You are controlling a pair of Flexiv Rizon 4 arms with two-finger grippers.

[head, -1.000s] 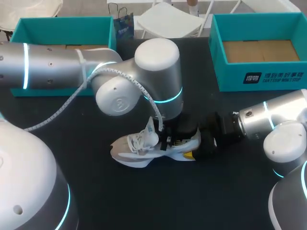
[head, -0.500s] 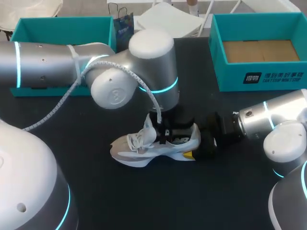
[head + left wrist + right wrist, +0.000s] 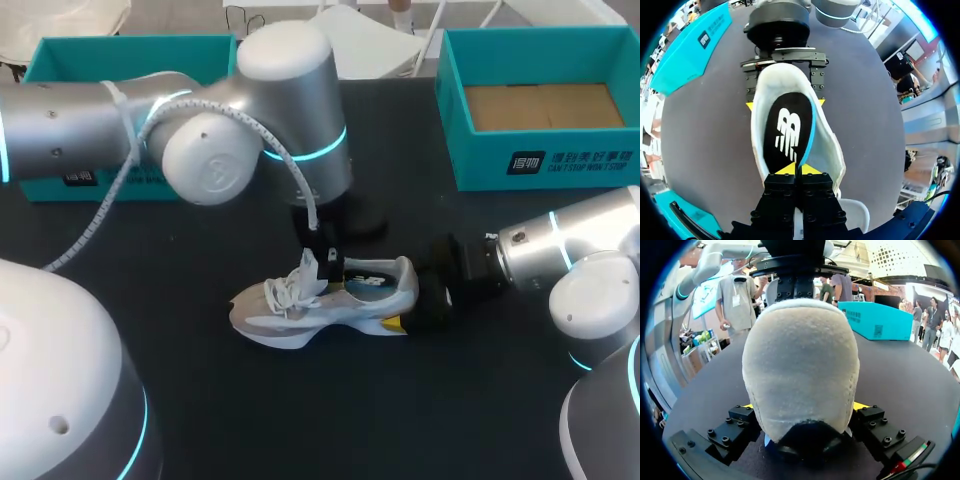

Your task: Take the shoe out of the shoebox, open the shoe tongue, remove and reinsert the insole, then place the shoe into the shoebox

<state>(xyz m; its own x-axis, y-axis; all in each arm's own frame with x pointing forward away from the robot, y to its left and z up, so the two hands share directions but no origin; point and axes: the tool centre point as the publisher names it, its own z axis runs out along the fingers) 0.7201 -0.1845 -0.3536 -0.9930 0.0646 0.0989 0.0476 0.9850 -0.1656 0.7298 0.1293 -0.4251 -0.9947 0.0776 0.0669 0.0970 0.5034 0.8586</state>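
A white shoe (image 3: 300, 305) lies on the black table, toe toward the left arm. My right gripper (image 3: 412, 303) clamps the heel (image 3: 800, 365) from both sides, a yellow tip at each side. My left gripper (image 3: 325, 264) hangs over the shoe's opening behind the upturned tongue (image 3: 312, 272). In the left wrist view its fingers (image 3: 799, 170) are pressed together on the front end of the black insole (image 3: 787, 132), which has a white logo and a blue edge that stands tilted inside the shoe (image 3: 832, 150). The right gripper (image 3: 784, 102) shows beyond the heel.
A teal shoebox (image 3: 545, 165) with a brown cardboard floor stands at the back right. A second teal box (image 3: 130, 48) sits at the back left, partly behind my left arm. The dark table in front of the shoe is bare.
My left arm has risen and swung back to the left, drawing its gripper up from the shoe's opening. The insole now shows inside the shoe. The right arm has kept still.
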